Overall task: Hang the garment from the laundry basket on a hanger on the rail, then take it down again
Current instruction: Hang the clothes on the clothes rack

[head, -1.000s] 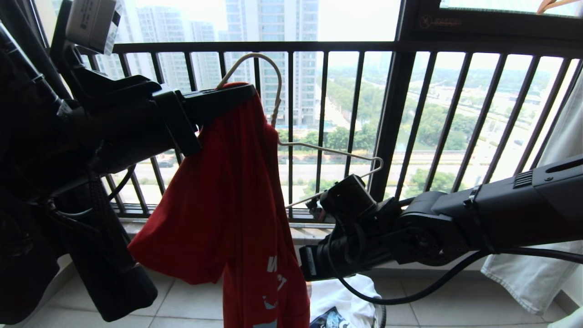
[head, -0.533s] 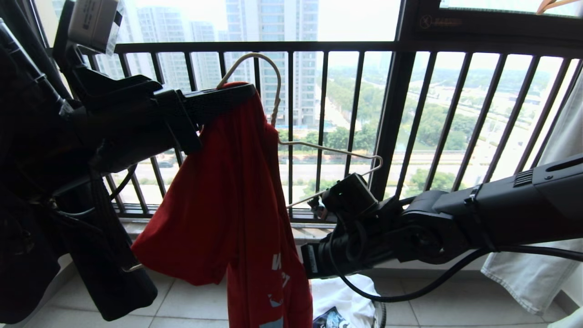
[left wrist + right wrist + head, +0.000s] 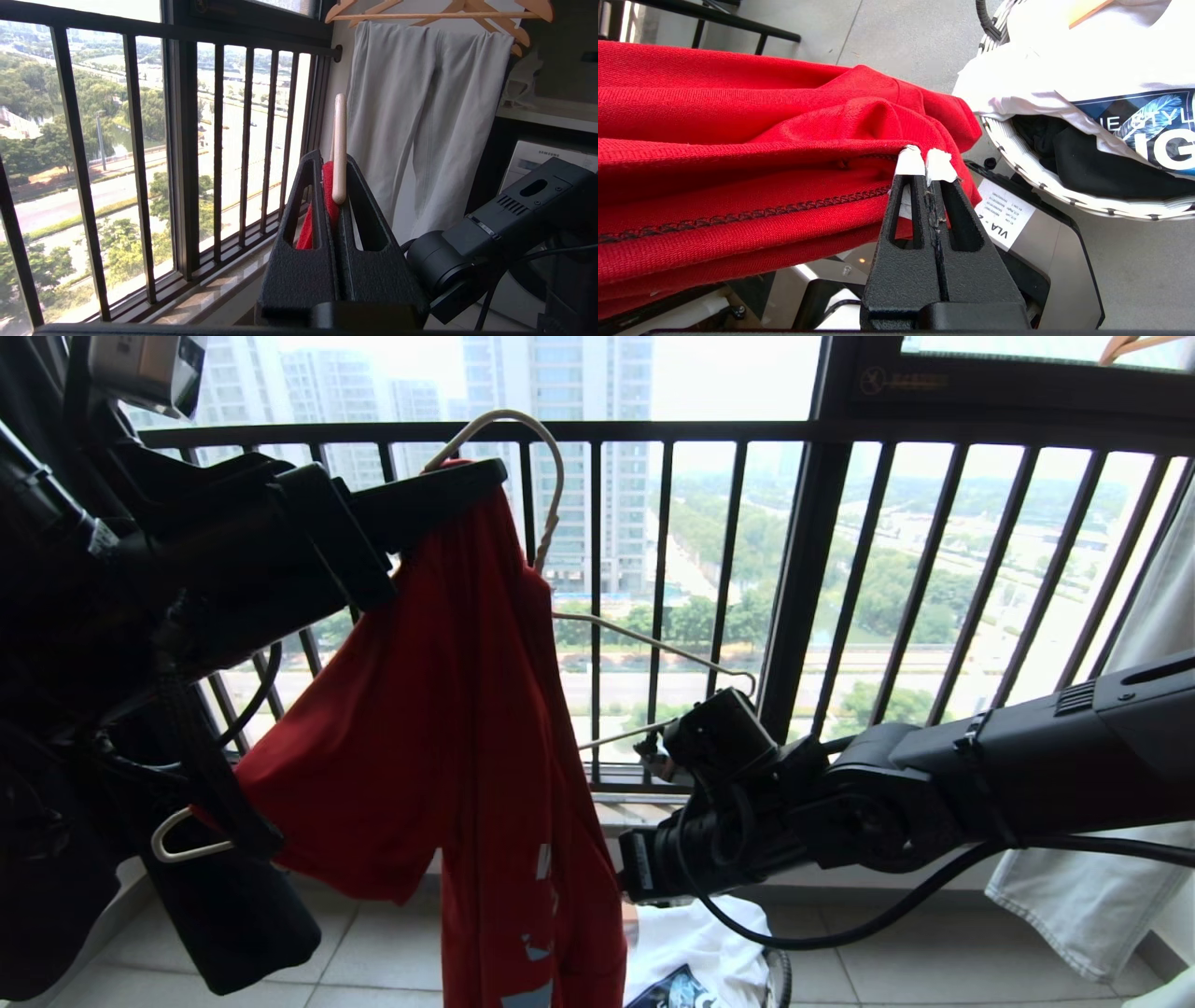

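My left gripper [image 3: 471,490] [image 3: 332,161] is shut on the hook of the cream hanger [image 3: 546,457] [image 3: 339,140], with a fold of the red garment [image 3: 439,728] [image 3: 328,184] pinched beside it. The garment hangs bunched from that grip, lettering low down. One hanger arm [image 3: 653,649] sticks out bare to the right. My right gripper [image 3: 926,163] points down, shut on a thin fold of the garment, its white-taped tips against the garment's folds [image 3: 738,140]. The laundry basket [image 3: 1041,179] [image 3: 780,980] stands below, holding white and dark clothes. The rail is out of view.
A dark railing of vertical bars [image 3: 597,429] fences the balcony just behind the hanger. A pale garment [image 3: 420,116] hangs on wooden hangers [image 3: 439,14] at the right wall, above a washing machine [image 3: 537,158]. My own base [image 3: 1059,242] sits under the right gripper.
My left gripper has lifted and tilted the hanger and garment up and slightly left; the hanger's left end now shows below the sleeve. The right arm has hardly moved.
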`<state>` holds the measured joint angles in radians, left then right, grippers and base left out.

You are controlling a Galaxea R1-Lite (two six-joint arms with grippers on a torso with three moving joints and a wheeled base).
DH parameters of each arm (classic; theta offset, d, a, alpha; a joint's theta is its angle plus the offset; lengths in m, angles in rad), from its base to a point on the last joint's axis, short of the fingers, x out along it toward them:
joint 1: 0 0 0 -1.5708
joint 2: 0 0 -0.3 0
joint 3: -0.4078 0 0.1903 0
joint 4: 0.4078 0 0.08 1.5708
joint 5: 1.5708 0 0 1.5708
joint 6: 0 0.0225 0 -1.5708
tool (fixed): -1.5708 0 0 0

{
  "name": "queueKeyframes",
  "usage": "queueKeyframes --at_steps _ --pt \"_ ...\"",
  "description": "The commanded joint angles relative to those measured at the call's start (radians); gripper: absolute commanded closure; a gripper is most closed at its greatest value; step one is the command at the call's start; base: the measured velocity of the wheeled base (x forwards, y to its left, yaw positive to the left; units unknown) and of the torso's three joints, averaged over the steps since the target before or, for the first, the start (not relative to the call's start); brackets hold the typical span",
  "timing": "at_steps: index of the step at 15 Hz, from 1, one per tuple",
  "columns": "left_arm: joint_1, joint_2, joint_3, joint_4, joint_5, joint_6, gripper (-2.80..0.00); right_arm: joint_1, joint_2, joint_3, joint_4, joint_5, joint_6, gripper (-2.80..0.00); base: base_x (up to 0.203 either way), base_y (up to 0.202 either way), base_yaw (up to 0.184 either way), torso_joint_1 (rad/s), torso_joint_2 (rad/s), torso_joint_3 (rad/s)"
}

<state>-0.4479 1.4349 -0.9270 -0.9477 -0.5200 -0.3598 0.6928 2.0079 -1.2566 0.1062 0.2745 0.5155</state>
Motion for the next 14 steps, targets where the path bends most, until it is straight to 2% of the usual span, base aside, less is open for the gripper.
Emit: queueKeyframes --at_steps 1,12,13,14 --pt "0.000 -0.007 -0.001 -0.006 0.004 -0.002 0.00 -0.001 0.000 0.000 0.001 0.002 0.003 0.00 0.000 0.000 0.000 0.000 0.00 0.000" --pt "0.018 -0.021 -0.004 -0.045 0.055 -0.004 0.00 -0.010 -0.003 0.003 0.001 -0.007 -0.021 0.00 0.000 0.000 0.000 0.000 0.00 0.000" --pt "0.020 -0.021 -0.004 -0.045 0.055 -0.004 0.00 -0.012 -0.003 0.003 0.001 -0.009 -0.023 -2.80 0.000 0.000 0.000 0.000 0.00 0.000" --pt "0.020 -0.022 -0.004 -0.046 0.055 -0.004 0.00 -0.021 -0.004 0.002 0.001 -0.009 -0.023 -2.80 0.000 0.000 0.000 0.000 0.00 0.000"
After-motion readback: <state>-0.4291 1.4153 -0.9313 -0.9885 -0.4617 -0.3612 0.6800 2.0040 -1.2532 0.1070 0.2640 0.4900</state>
